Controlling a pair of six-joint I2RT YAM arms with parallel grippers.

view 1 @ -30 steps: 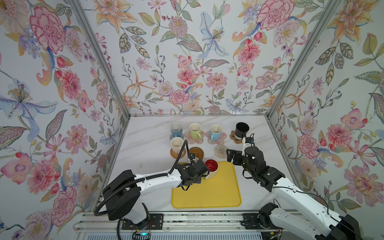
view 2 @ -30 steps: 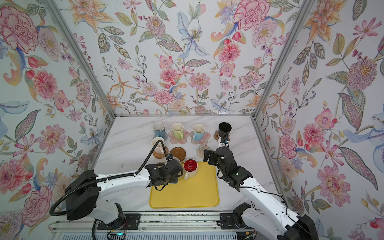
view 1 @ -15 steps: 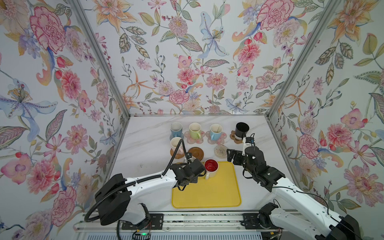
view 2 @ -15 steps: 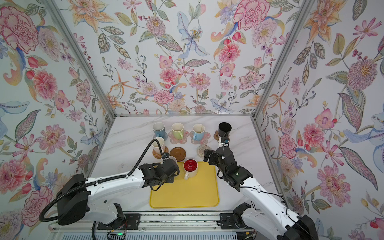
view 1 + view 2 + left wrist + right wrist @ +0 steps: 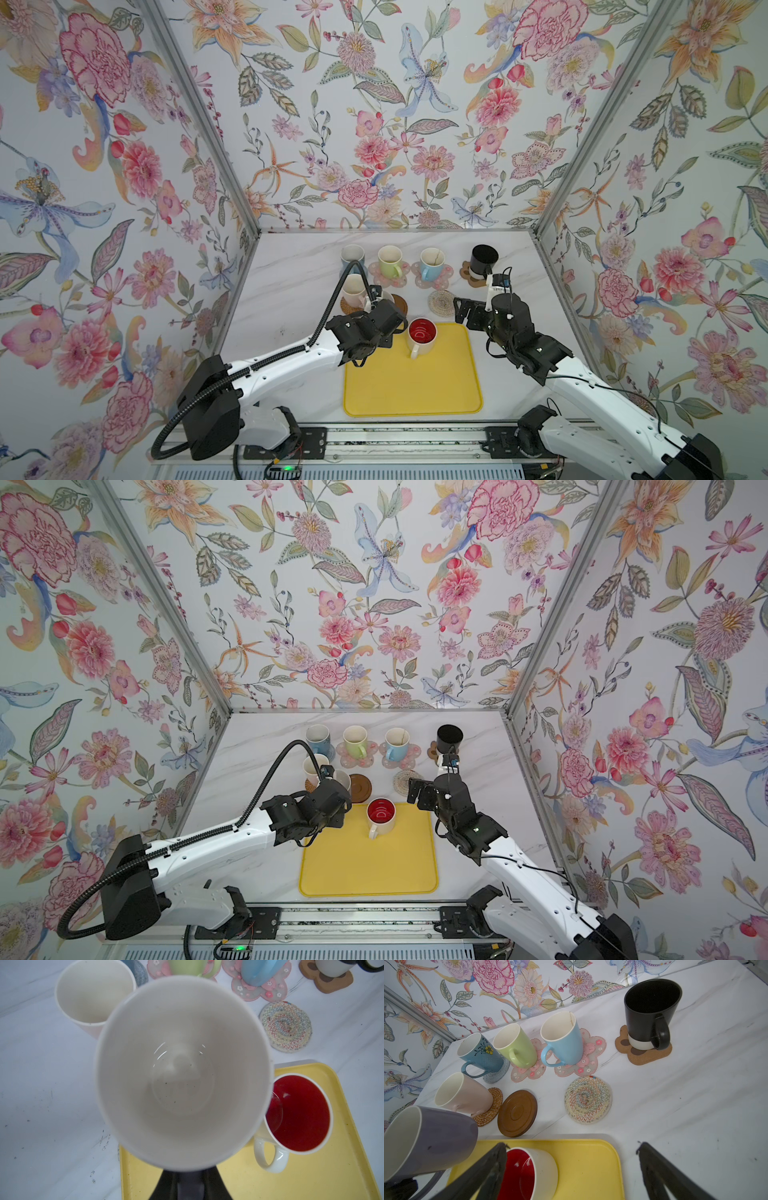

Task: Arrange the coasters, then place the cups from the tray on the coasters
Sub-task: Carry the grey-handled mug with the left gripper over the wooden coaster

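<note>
My left pincer is clamped on the lilac mug, holding it tilted over the far left corner of the yellow tray, close to the dark wooden disc coaster. The red-lined white mug stands at the tray's far edge. To its right, my right pincer gapes wide, holding nothing.

Floral wallpaper walls, seemingly marble tabletop, metal corner posts

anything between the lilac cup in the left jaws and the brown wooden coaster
Nothing visible between the lilac cup and the wooden disc, which lies bare. The pale pink cup stands close beside it.
</note>
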